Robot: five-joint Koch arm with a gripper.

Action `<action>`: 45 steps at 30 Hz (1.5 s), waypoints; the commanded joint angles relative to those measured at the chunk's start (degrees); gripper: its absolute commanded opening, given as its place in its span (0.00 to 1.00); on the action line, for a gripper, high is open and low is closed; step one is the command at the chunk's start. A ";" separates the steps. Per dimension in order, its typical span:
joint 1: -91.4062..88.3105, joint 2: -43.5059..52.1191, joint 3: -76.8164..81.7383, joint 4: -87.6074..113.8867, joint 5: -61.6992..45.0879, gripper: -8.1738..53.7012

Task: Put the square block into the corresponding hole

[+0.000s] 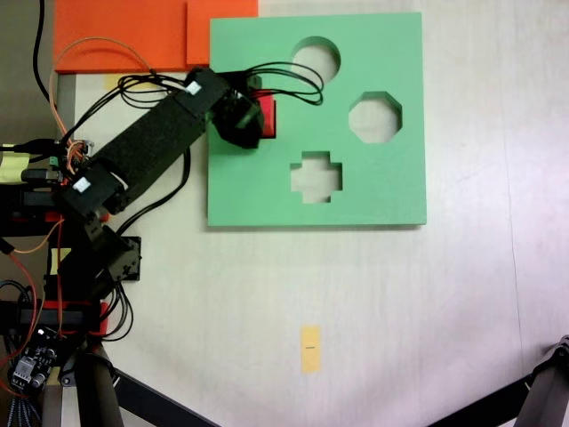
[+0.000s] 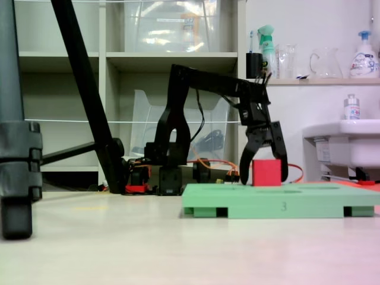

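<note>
Black arm, looping black cables, red base parts, orange wires

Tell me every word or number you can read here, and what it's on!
"3": on the front edge of the green foam board.
Spray and pump bottles on the shelf: labels too blurred to read.
Yellow tag on the table: mark too small to read.

Behind the claw stands a pale shelving unit with a clear plastic bin on its top shelf. Above and right of the claw a ledge on the white wall carries a glass jug and a pump bottle. A white basin sits to the claw's right. Under it a pale, evenly lit surface spreads out
</note>
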 commanded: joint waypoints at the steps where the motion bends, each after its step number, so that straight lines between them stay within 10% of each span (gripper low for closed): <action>1: -0.70 0.44 -0.26 -4.22 0.35 0.91; 17: -0.70 28.30 2.64 0.62 -14.15 0.97; 23: 16.96 57.13 28.74 -15.21 -79.45 0.73; 32: 44.47 57.66 40.52 -28.48 -136.41 0.74; 45: 45.09 57.66 78.75 -64.69 -135.97 0.74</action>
